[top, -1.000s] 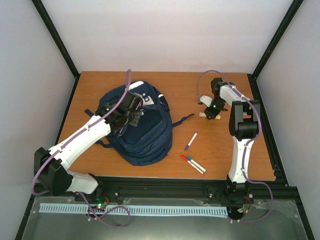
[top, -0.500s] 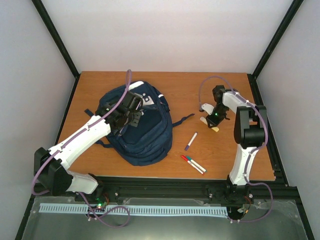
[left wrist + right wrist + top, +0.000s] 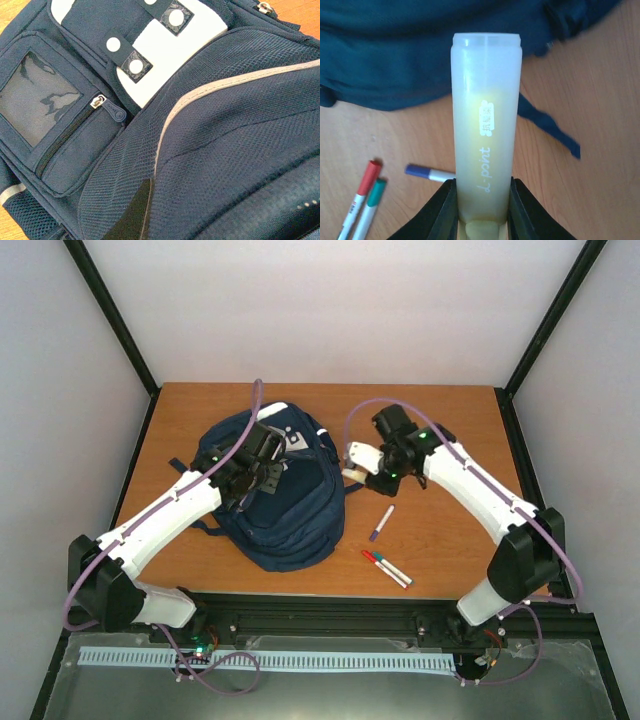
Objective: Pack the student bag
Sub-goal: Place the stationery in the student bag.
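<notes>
Barely begun, I judge: the student bag [image 3: 285, 505] lies on the desk [image 3: 450, 420] under the left claw [image 3: 264, 472], which is shut, while the right claw [image 3: 482, 212] clamps a highlighter [image 3: 486, 115] just right of the bag, three pens [image 3: 386, 568] lying beyond.

navy student bag [image 3: 290, 525] with white patch [image 3: 167, 55], pale yellow highlighter [image 3: 486, 115].

Robotics lab test cell, plain white walls [image 3: 330, 310], black frame posts [image 3: 112, 315], wooden table [image 3: 450, 410], black mounting rail [image 3: 330, 618]

Highlighter [image 3: 486, 125]; purple marker [image 3: 382, 523]; red-green marker pair [image 3: 387, 568]; wooden table [image 3: 450, 430].
</notes>
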